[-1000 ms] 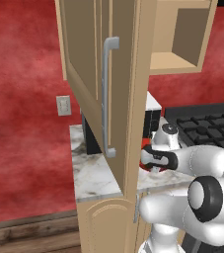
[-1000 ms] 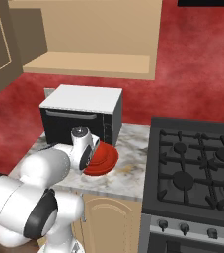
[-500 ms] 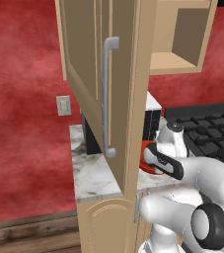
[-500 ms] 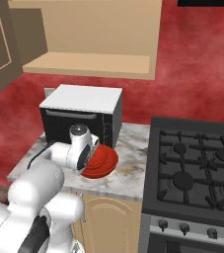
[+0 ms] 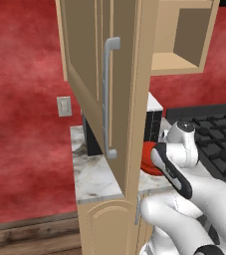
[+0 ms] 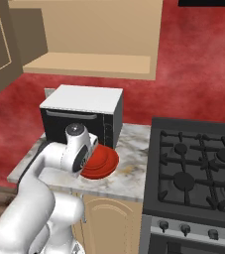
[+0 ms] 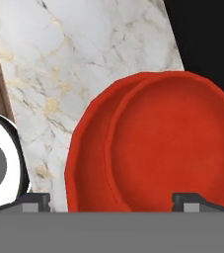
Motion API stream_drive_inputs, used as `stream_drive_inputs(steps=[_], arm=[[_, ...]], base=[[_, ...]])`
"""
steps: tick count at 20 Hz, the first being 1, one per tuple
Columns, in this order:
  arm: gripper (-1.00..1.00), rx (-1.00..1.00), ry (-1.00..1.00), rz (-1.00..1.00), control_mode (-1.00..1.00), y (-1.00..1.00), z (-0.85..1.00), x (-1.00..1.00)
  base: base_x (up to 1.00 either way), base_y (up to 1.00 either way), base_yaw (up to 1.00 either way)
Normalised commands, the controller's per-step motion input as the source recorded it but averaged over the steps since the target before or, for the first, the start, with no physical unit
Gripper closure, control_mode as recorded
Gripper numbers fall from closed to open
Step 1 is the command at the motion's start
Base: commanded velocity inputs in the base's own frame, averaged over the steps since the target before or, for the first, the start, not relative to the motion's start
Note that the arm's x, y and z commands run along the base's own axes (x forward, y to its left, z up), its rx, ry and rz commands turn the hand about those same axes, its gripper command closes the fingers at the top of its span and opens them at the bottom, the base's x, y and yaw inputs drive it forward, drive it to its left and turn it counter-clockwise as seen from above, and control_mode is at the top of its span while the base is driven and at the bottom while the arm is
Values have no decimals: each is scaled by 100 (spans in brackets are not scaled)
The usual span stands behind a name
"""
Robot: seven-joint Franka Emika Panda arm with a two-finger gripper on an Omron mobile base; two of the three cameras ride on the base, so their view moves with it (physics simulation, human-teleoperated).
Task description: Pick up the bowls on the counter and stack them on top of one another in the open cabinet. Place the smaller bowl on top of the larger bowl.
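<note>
Your tool hangs low over the red bowls, its two dark fingertips standing wide apart, one on each side of the bowls' near edge. They clasp nothing; the marble and the red rim show freely between them.

You see the smaller bowl sitting inside the larger bowl, so the pair is already nested, but it rests on the counter, not up in the cabinet. In the right base view the red stack lies on the marble just in front of the black microwave, with the stovetop to its right. Your arm's wrist covers the left part of the stack there.

In the left base view only a red sliver of the stack shows, between the open cabinet door with its long grey bar handle and your arm. The open cabinet hangs on the wall above the microwave, and the part of its shelf that you can see is bare.
</note>
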Motion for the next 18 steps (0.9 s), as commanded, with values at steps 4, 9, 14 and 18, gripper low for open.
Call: stream_drive_inputs(steps=[4, 9, 14, 18], arm=[[-100, 0, -10, 3, -100, 0, 34, -34], [-100, -2, -5, 8, -100, -3, 41, -28], [-100, -3, -2, 11, -100, -9, 49, -23], [-100, -1, 0, 14, -100, -3, 50, -5]], base=[[0, 0, 0], [0, 0, 0], [0, 0, 0], [0, 0, 0]])
